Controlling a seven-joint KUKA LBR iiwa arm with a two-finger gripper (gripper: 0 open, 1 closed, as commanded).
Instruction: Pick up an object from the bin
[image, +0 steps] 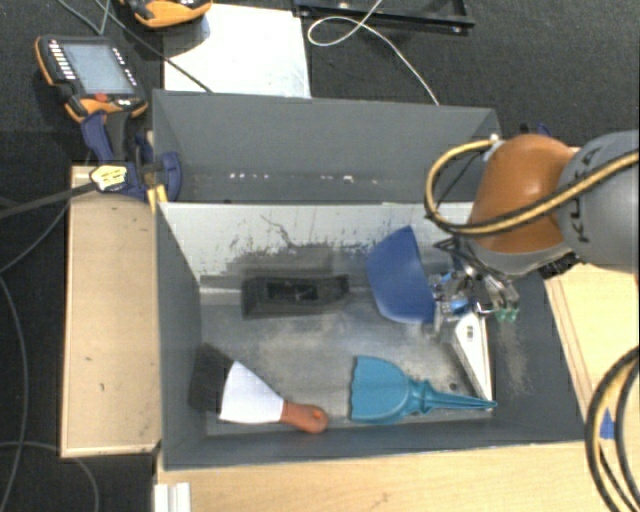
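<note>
My gripper (468, 306) hangs low at the right side of the bin, close to the right wall. A blue bowl (398, 273) stands tipped on its edge right beside it on the left, touching or nearly touching it. Just below the gripper, along the front wall, lies a light blue funnel-shaped scoop (385, 391), its thin pointed end reaching toward the right wall.
A black rectangular block (293, 292) lies at the middle left of the bin floor. A brush (248, 398) with black bristles, a white body and an orange handle rests in the front left corner. The arm's orange cover and cables hang over the bin's right rim.
</note>
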